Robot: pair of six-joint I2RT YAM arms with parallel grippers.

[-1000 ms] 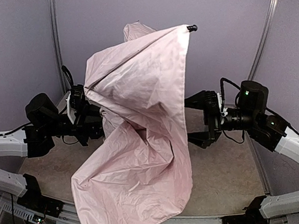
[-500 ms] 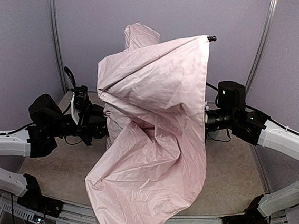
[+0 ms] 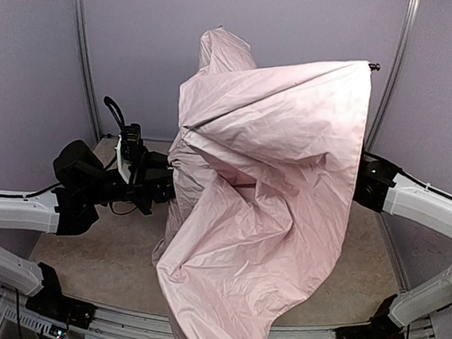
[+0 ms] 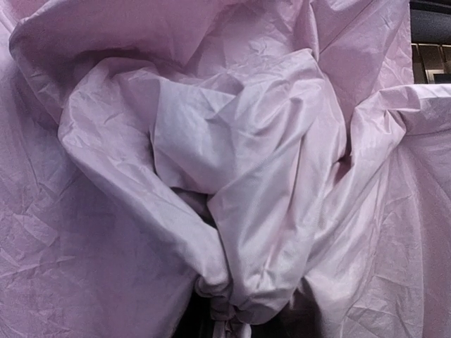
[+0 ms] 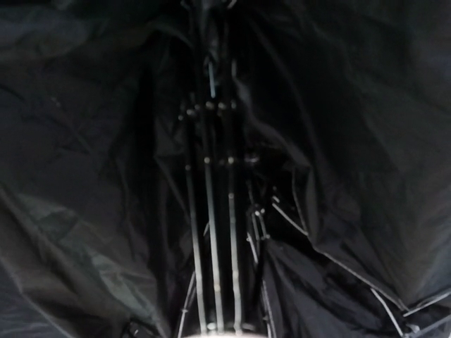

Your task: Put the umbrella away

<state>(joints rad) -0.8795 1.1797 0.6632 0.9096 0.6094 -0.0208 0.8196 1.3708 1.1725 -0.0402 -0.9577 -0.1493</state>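
Looking at the umbrella [image 3: 265, 181]: you see a crumpled pale pink canopy, half collapsed, held up over the table [image 3: 98, 245] between both arms, with black lining and thin ribs [image 5: 210, 239] underneath.
Left gripper [image 3: 162, 189]: nearly together, clamped on a gathered knot of the pink fabric.
Right gripper: buried under the canopy; you cannot tell its state.

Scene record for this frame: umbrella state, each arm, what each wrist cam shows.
umbrella: half collapsed, pale pink canopy raised between the arms, lower folds hanging past the near edge of the table
left arm: jaws at the canopy's left side, closed on bunched fabric
right arm: jaws hidden behind the canopy, state unreadable
left wrist view: crumpled pink fabric only
right wrist view: black lining, metal ribs
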